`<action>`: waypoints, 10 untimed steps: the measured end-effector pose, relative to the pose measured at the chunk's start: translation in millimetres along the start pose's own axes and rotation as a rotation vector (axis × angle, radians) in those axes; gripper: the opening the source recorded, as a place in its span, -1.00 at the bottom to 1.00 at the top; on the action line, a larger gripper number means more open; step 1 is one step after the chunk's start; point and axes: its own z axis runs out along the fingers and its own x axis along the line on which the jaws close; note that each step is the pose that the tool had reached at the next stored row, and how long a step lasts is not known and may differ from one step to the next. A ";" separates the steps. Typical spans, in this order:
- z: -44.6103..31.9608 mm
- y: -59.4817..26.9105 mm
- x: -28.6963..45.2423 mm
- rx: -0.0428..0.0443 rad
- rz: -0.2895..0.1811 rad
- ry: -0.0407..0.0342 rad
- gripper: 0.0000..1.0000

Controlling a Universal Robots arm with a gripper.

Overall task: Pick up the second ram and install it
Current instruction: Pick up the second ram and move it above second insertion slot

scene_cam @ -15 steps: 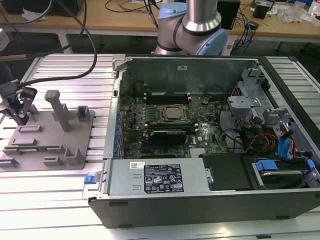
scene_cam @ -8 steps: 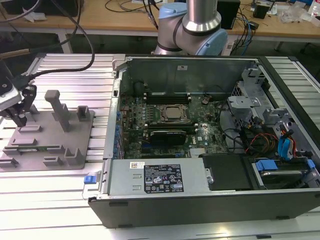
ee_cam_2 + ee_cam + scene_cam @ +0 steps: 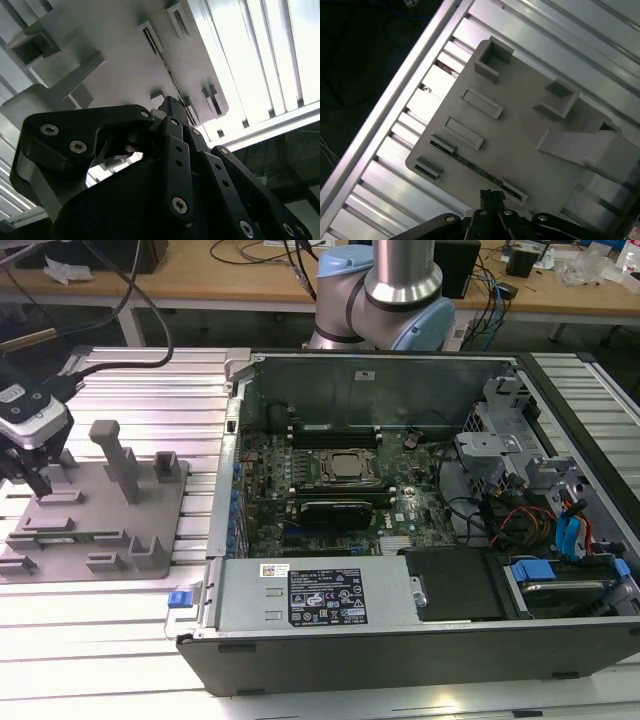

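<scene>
The second ram [image 3: 470, 167] stands on its long edge in a narrow slot of the grey fixture tray [image 3: 520, 130]. I see it edge-on, as a thin, dark green stick (small pale specks dot its upper edge). It lies straight and level, close to one long border of the tray. In the exterior view I take it to be the faint green line [image 3: 70, 537] in the slot, though I can't be sure.

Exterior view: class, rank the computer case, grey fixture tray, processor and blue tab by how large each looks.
Largest to smallest:
computer case
grey fixture tray
processor
blue tab
The gaps are wide, so camera nearness does not change the order.
</scene>
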 end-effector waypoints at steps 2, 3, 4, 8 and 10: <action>0.4 0.0 0.0 0.0019 -0.055 0.0030 -0.84; 0.6 0.0 0.0 0.0026 -0.074 0.0041 -0.84; 0.7 0.0 0.0 0.0032 -0.092 0.0052 -0.84; 1.7 0.0 0.0 0.0074 -0.205 0.0130 -0.84; 2.3 0.0 0.0 0.0107 -0.273 0.0186 -0.84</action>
